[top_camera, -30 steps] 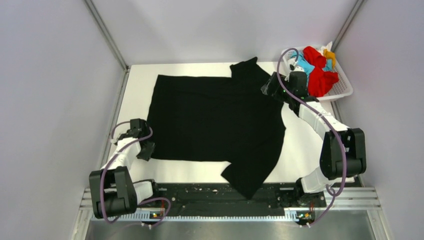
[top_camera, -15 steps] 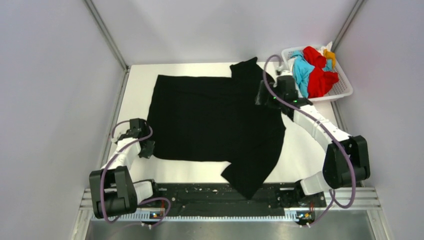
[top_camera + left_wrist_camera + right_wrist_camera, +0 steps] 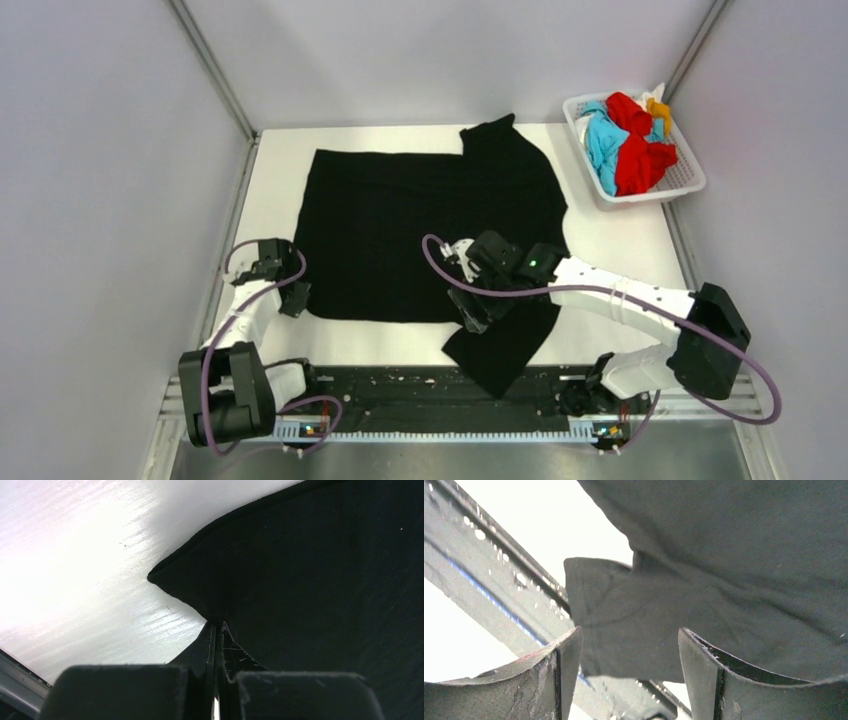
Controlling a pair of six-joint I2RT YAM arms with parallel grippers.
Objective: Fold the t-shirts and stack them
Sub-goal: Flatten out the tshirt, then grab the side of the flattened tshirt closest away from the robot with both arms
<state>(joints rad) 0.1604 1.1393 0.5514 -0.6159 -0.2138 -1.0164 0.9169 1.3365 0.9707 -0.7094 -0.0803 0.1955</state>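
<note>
White lattice basket (image 3: 655, 194) far right, white table (image 3: 270, 200), grey walls (image 3: 100, 150)

Lab robot cell: blank grey walls (image 3: 100, 150) boxing a white surface (image 3: 270, 185), aluminium rail (image 3: 450, 433) carrying both arm bases (image 3: 232, 395).

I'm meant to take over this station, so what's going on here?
The left gripper has its fingers shut on the near-left corner of the black t-shirt spread on the table. The right gripper hovers at the shirt's near sleeve, fingers open, holding nothing. A red shirt, a turquoise shirt and an orange-yellow shirt sit crumpled in the basket, far right.
</note>
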